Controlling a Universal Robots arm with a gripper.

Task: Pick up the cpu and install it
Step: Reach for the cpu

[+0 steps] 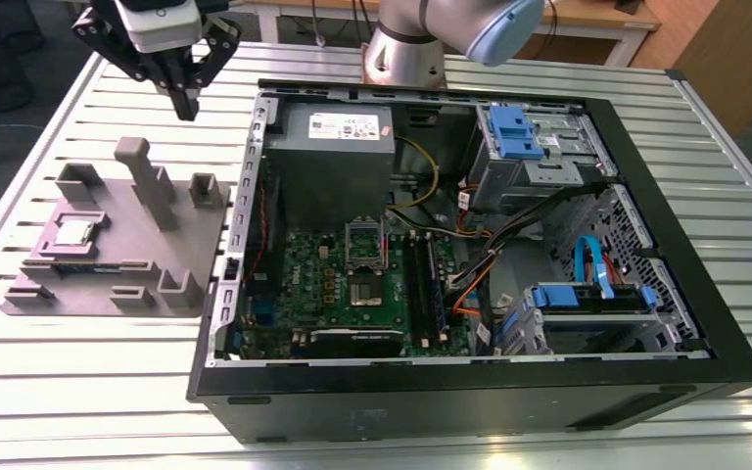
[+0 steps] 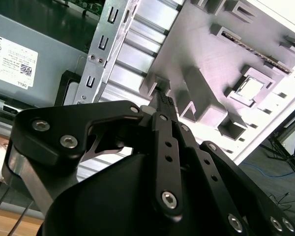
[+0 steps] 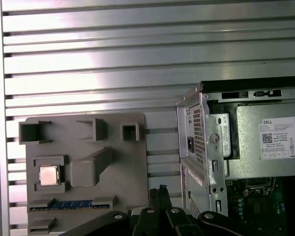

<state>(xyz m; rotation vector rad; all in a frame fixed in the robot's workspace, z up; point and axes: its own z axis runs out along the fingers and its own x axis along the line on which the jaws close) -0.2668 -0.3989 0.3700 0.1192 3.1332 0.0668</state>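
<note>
The cpu [image 1: 75, 232] sits flat in a square pocket on the grey holder [image 1: 121, 250] at the exterior view's left, silver top up, with nothing touching it. You can see it in both wrist views as well, seated in that pocket [image 3: 48, 175] [image 2: 249, 87]. In the first wrist view a blue memory stick [image 3: 71, 203] lies in a long slot of the holder [image 3: 123, 167] just beside the chip's pocket. The holder rests on the slatted metal worktop [image 1: 89, 392], and several posts stand up from it. Your jaws hang in the air over the holder's far edge, well apart from the cpu. They are pressed together with nothing between them, and in both wrist views their tips point down at the strip between the holder and the computer case [image 1: 481, 382]. The case lies open just to the right of the holder. Inside it, the grey power supply [image 1: 330, 147] with its white label fills the far left corner. Nearer you lies the green motherboard [image 1: 310, 284], with a square metal-framed socket [image 1: 365, 284] in its middle. Further right are loose cables [image 1: 481, 264] and two drive bays with blue fittings [image 1: 513, 132] [image 1: 586, 294]. The arm [image 1: 415, 39] rises from the worktop behind the case.
</note>
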